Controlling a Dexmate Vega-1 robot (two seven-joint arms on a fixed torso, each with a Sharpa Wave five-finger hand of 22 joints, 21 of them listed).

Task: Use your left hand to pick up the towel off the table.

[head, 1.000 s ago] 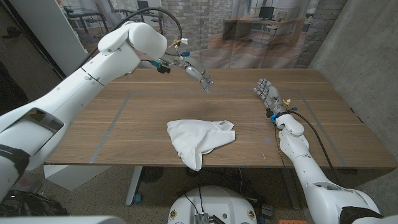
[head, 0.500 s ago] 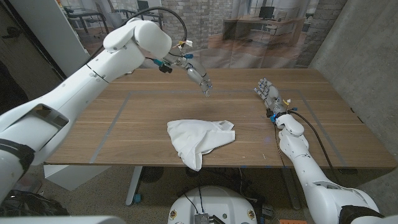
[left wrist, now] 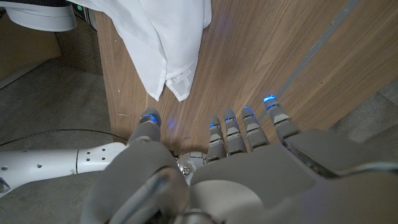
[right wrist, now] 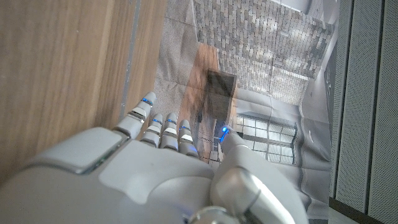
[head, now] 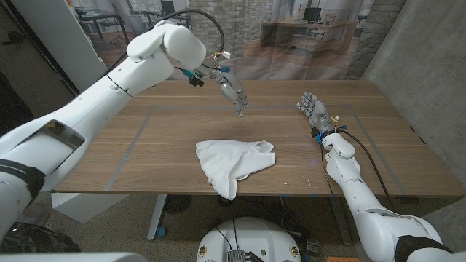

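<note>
Left hand (head: 235, 93): my fingers (left wrist: 249, 124) straight, apart, empty, raised above table (head: 145, 156). Towel (head: 233, 163): crumpled, ahead below fingertips, overhanging near edge. Right hand (head: 312, 109): spread, empty. Risk: shallow pinch drags towel off edge.

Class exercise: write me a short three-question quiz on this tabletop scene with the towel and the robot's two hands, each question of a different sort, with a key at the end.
1. True or false: the left hand already grips the white towel.
2. Multiple choice: where does the towel lie on the wooden table? A) at the far edge; B) near the front edge, one corner hanging over it; C) under the right hand.
3. Short answer: what does the right hand hold?

Key
1. False: it hovers above the table beyond the towel, fingers apart, nothing in it.
2. B.
3. Nothing; its fingers are apart, over the table's right side.
</note>
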